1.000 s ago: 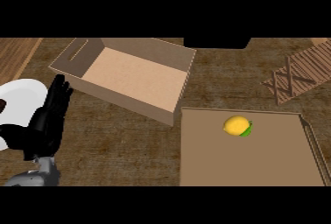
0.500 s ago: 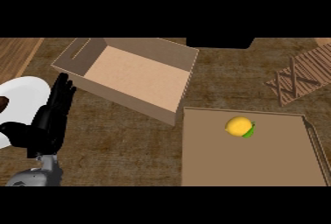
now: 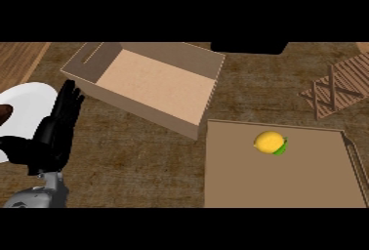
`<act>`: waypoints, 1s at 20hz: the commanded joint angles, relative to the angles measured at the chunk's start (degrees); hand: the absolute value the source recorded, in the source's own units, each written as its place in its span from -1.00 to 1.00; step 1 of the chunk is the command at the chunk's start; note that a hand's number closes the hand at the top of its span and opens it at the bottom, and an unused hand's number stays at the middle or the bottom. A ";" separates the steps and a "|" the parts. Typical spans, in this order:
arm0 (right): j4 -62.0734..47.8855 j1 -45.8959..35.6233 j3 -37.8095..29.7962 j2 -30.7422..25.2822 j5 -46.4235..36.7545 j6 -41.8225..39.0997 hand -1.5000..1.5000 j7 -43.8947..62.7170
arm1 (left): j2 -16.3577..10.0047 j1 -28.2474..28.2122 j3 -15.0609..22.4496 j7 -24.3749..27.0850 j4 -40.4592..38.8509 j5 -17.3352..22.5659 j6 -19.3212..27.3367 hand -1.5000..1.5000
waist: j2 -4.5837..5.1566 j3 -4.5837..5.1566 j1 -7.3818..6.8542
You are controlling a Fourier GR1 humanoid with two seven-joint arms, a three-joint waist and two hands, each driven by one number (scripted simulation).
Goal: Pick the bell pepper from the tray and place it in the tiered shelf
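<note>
A yellow bell pepper (image 3: 269, 142) with a green stem side lies on the flat brown tray (image 3: 281, 185) at the lower right. The wooden tiered shelf (image 3: 338, 90) with crossed slats shows at the right edge, above the tray. My left hand (image 3: 56, 131) stands at the far left with its fingers straight and pointing up, holding nothing, far from the pepper. My right hand is not in view.
A large open cardboard box (image 3: 148, 80) sits tilted at the top centre, its near corner close to the tray's upper left corner. A white plate (image 3: 25, 102) lies at the left edge, partly behind my left hand. A dark object (image 3: 245, 47) sits at the top.
My left hand has shifted slightly; the pepper, tray and box have not moved.
</note>
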State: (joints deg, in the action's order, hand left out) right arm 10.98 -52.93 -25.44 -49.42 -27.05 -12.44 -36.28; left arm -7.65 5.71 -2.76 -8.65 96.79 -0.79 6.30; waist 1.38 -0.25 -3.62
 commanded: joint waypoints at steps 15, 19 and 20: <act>-4.36 -4.08 -7.18 -4.19 7.09 -12.13 -1.00 -0.06 | -0.92 0.47 -1.05 -1.82 1.58 0.55 -0.53 0.00 | 0.07 -0.08 0.11; -5.21 -5.21 -9.29 -8.56 8.81 -11.35 -1.00 5.40 | -0.27 1.78 -0.27 -1.37 0.08 -0.59 0.16 0.00 | 0.39 -0.11 0.06; -5.09 -4.56 -9.93 -9.76 9.39 -11.00 -1.00 5.46 | -0.18 1.11 -1.03 -0.21 -0.35 -0.10 0.18 0.00 | 0.31 -0.08 0.25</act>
State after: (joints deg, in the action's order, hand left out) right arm 6.54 -57.71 -33.04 -56.07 -19.74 -23.94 -33.17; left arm -7.72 6.68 -3.22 -9.44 96.93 -0.94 6.34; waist 1.60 -0.31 -3.42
